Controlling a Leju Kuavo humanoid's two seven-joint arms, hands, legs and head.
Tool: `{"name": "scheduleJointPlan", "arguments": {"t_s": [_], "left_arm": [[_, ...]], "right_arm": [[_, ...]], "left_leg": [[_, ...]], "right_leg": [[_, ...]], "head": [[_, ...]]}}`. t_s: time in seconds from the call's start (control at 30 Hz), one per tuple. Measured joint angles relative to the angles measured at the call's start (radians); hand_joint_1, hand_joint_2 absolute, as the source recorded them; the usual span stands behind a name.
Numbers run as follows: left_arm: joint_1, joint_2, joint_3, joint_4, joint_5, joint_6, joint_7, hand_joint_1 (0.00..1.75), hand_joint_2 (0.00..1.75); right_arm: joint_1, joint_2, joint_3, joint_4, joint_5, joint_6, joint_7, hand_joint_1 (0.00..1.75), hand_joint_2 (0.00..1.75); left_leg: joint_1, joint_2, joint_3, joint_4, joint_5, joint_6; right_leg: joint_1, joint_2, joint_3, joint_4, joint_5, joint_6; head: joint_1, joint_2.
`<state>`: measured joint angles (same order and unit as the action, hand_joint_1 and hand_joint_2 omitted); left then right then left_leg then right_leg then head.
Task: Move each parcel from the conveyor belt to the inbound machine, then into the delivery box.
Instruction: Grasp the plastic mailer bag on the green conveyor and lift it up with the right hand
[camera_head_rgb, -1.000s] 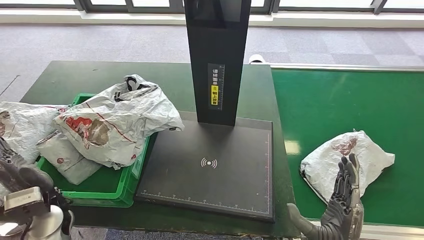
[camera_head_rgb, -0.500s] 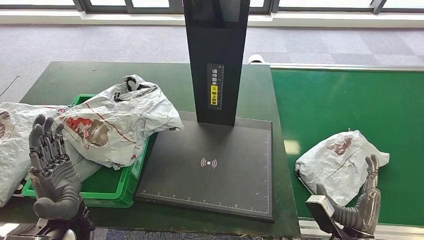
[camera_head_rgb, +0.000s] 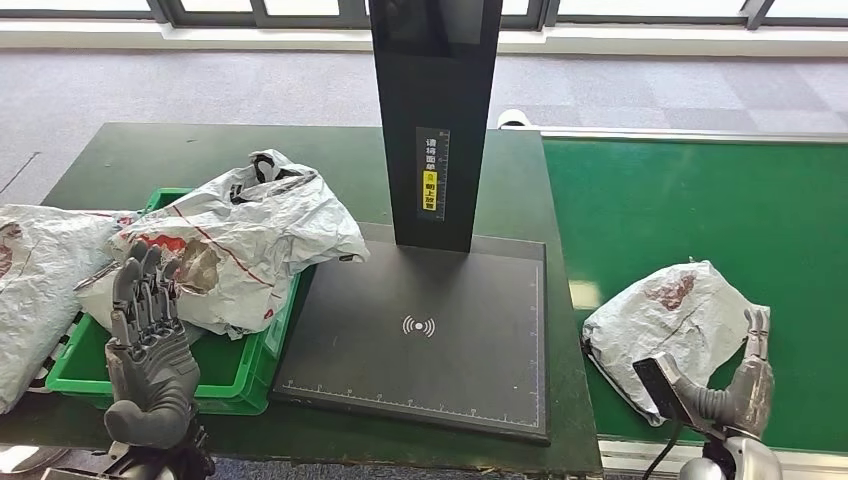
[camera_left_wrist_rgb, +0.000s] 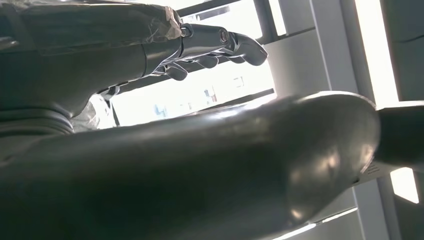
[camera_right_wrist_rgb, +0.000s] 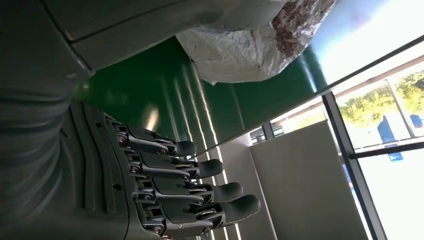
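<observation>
While the left hand (camera_head_rgb: 148, 345) stood raised with its fingers spread and nothing in it, just in front of the green delivery box (camera_head_rgb: 225, 382) to the left of the inbound machine (camera_head_rgb: 425, 335), the right hand (camera_head_rgb: 738, 385) lay released and empty against the near edge of a crumpled white parcel (camera_head_rgb: 675, 322). That parcel sat on the green conveyor belt (camera_head_rgb: 700, 215) to the machine's right, and other white parcels (camera_head_rgb: 240, 245) were heaped in and beside the box, with the machine's black post (camera_head_rgb: 435, 110) rising farther back.
</observation>
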<state>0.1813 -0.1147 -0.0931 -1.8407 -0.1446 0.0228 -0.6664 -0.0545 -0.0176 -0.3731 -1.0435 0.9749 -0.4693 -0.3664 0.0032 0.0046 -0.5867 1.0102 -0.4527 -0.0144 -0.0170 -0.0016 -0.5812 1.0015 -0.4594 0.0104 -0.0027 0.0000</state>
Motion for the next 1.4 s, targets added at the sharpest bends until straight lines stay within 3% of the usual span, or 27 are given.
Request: {"name": "scheduleJointPlan", "arguments": {"t_s": [0.23, 0.4, 0.57, 0.83, 0.9, 1.03, 1.07, 1.2, 1.23, 1.37, 1.4], "left_arm": [[-0.038, -0.048, 0.0, 0.077, -0.075, 0.041, 0.0, 0.0, 0.0], [-0.044, -0.068, 0.0, 0.098, -0.104, 0.068, 0.0, 0.0, 0.0], [-0.047, -0.074, 0.0, 0.111, -0.116, 0.071, 0.0, 0.0, 0.0], [-0.085, -0.071, 0.0, 0.148, -0.131, 0.071, 0.0, 0.0, 0.0], [-0.095, -0.068, -0.002, 0.157, -0.123, 0.076, 0.0, 0.0, 0.0], [-0.122, -0.061, -0.007, 0.174, -0.107, 0.083, 0.0, 0.0, 0.0], [-0.127, -0.06, -0.006, 0.177, -0.105, 0.085, 0.0, 0.0, 0.0], [-0.133, -0.057, -0.006, 0.182, -0.101, 0.11, 0.0, 0.0, 0.0], [-0.131, -0.057, -0.006, 0.181, -0.098, 0.123, 0.0, 0.0, 0.0], [-0.119, -0.053, -0.011, 0.17, -0.075, 0.187, 0.0, 0.0, 0.0], [-0.115, -0.051, -0.015, 0.168, -0.071, 0.205, 0.0, 0.0, 0.0]], "right_arm": [[-0.184, -0.07, 0.0, 0.352, 0.094, 0.026, 0.055, 0.0, 1.75], [-0.291, -0.092, 0.0, 0.511, 0.113, 0.041, 0.075, 0.0, 1.75], [-0.328, -0.106, 0.0, 0.583, 0.107, 0.041, 0.09, 0.0, 1.75], [-0.316, -0.127, -0.001, 0.649, 0.09, 0.016, 0.186, 0.0, 1.75], [-0.314, -0.129, -0.001, 0.665, 0.102, 0.066, 0.226, 0.0, 1.75], [-0.33, -0.13, 0.0, 0.695, 0.171, 0.265, 0.381, 0.0, 1.75], [-0.338, -0.13, 0.002, 0.699, 0.187, 0.295, 0.408, 0.04, 1.75], [-0.37, -0.129, 0.018, 0.712, 0.234, 0.362, 0.459, 1.66, 1.75], [-0.38, -0.127, 0.023, 0.714, 0.244, 0.37, 0.463, 1.75, 1.75], [-0.415, -0.113, 0.034, 0.722, 0.26, 0.329, 0.439, 1.57, 1.75], [-0.423, -0.109, 0.034, 0.724, 0.26, 0.305, 0.424, 1.6, 1.75]], "left_leg": [[0.0, 0.0, 0.0, 0.0, 0.001, 0.0], [0.0, -0.001, 0.0, 0.0, 0.001, 0.001], [0.0, -0.001, -0.001, 0.0, 0.001, 0.001], [0.0, -0.002, -0.001, 0.001, 0.001, 0.001], [0.0, -0.002, -0.001, 0.001, 0.001, 0.001], [0.0, 0.0, 0.002, 0.001, 0.0, 0.0], [0.0, 0.001, 0.004, 0.0, 0.0, 0.0], [0.003, 0.002, 0.008, 0.0, -0.002, 0.001], [0.003, 0.002, 0.007, 0.0, -0.002, 0.001], [0.002, 0.003, 0.001, 0.001, -0.001, 0.003], [0.002, 0.003, 0.002, 0.001, -0.001, 0.004]], "right_leg": [[0.0, 0.001, 0.0, 0.0, 0.002, 0.0], [0.0, 0.0, 0.0, 0.0, 0.002, 0.001], [0.0, 0.0, -0.001, 0.0, 0.002, 0.001], [-0.001, 0.0, -0.001, 0.0, 0.001, 0.001], [-0.001, 0.0, -0.001, 0.0, 0.001, 0.001], [0.001, 0.002, 0.002, 0.0, 0.001, 0.001], [0.002, 0.003, 0.004, -0.001, 0.001, 0.001], [0.003, 0.004, 0.01, -0.003, 0.001, 0.001], [0.003, 0.004, 0.011, -0.003, 0.002, 0.001], [0.002, 0.004, 0.012, -0.004, 0.003, 0.004], [0.001, 0.004, 0.012, -0.004, 0.004, 0.004]], "head": [[0.0, 0.0], [0.0, 0.0], [0.0, 0.0], [0.0, 0.0], [0.0, 0.0], [0.0, 0.0], [0.0, 0.0], [0.0, 0.0], [0.0, 0.0], [0.0, 0.0], [0.0, 0.0]]}}
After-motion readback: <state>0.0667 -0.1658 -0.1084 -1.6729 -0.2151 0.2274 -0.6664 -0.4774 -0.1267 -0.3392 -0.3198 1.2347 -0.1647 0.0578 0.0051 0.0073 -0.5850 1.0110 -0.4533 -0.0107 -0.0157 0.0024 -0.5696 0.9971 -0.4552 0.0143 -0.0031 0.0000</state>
